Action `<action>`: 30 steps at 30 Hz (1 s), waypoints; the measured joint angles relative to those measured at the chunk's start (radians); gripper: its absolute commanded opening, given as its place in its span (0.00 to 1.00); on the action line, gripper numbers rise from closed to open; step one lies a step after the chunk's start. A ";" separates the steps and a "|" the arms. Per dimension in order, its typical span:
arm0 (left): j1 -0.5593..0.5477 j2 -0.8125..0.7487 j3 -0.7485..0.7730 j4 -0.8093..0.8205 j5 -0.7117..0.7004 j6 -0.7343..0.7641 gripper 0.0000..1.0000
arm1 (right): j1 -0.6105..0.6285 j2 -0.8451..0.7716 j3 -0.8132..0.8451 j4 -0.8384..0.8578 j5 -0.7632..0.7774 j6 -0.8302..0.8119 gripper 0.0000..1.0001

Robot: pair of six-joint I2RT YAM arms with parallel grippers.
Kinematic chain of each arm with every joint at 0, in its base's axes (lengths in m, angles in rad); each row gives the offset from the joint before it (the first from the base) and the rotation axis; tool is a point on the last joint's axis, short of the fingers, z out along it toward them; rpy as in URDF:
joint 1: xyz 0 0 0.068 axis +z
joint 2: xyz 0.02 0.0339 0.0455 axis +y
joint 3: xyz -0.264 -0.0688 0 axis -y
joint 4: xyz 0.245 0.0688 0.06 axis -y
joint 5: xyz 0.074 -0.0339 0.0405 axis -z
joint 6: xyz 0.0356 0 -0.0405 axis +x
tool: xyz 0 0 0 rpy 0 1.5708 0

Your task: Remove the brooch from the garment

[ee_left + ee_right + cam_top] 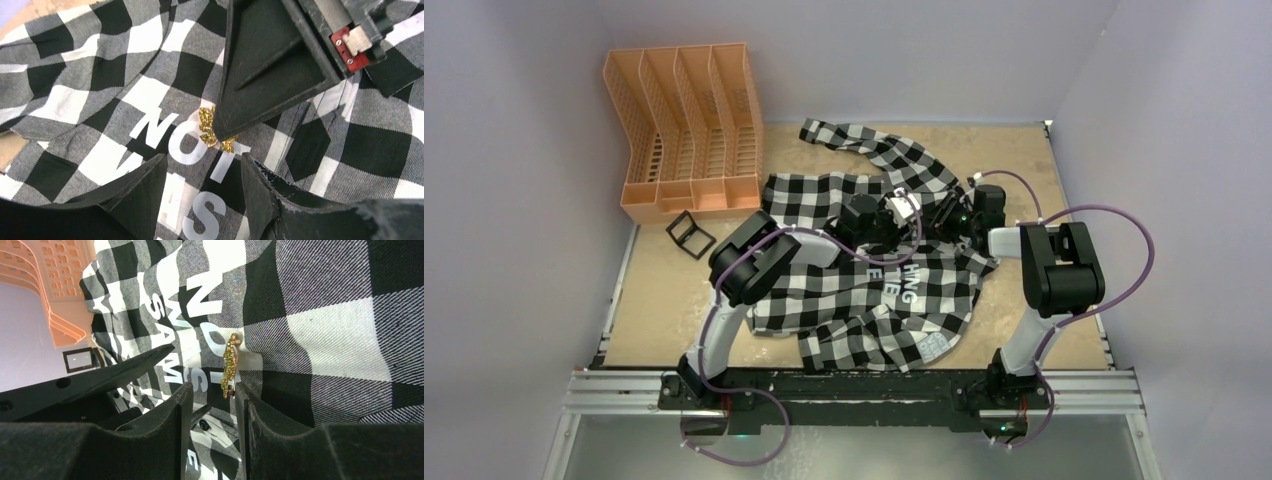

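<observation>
The black-and-white check garment (864, 300) lies spread on the table, with white lettering. The gold brooch (206, 126) is pinned by the letters "NOT". In the left wrist view the tip of a right finger (270, 75) covers its middle. My left gripper (202, 167) is open and empty, just short of the brooch, over the lettering. In the right wrist view the brooch (229, 365) shows edge-on, its lower end at the tip of one finger (243, 405). My right gripper (212, 390) is mostly shut, with cloth (320, 330) behind it. In the top view both grippers, left (886, 214) and right (944, 212), meet over the shirt and hide the brooch.
An orange file organiser (689, 130) stands at the back left and also shows in the right wrist view (45, 285). A small black frame (689, 235) lies in front of it. Grey walls close in the table (1044, 180) on three sides.
</observation>
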 measured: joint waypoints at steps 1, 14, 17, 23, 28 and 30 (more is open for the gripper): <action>0.000 0.000 0.000 0.013 -0.003 0.007 0.54 | 0.000 0.000 0.000 0.000 0.000 0.000 0.40; -0.016 0.007 0.000 0.057 0.020 0.061 0.54 | 0.000 0.000 0.003 0.001 -0.003 0.003 0.40; -0.019 0.011 0.000 0.056 0.019 0.083 0.54 | 0.000 0.000 0.006 0.003 -0.003 0.004 0.40; -0.022 0.021 0.001 0.057 0.010 0.119 0.53 | 0.000 0.000 0.006 0.004 -0.003 0.007 0.40; -0.028 0.055 0.003 0.064 -0.012 0.142 0.50 | 0.000 0.000 0.006 0.005 -0.003 0.011 0.40; -0.031 0.065 0.005 0.085 -0.018 0.146 0.49 | 0.000 0.000 0.006 0.005 -0.004 0.014 0.39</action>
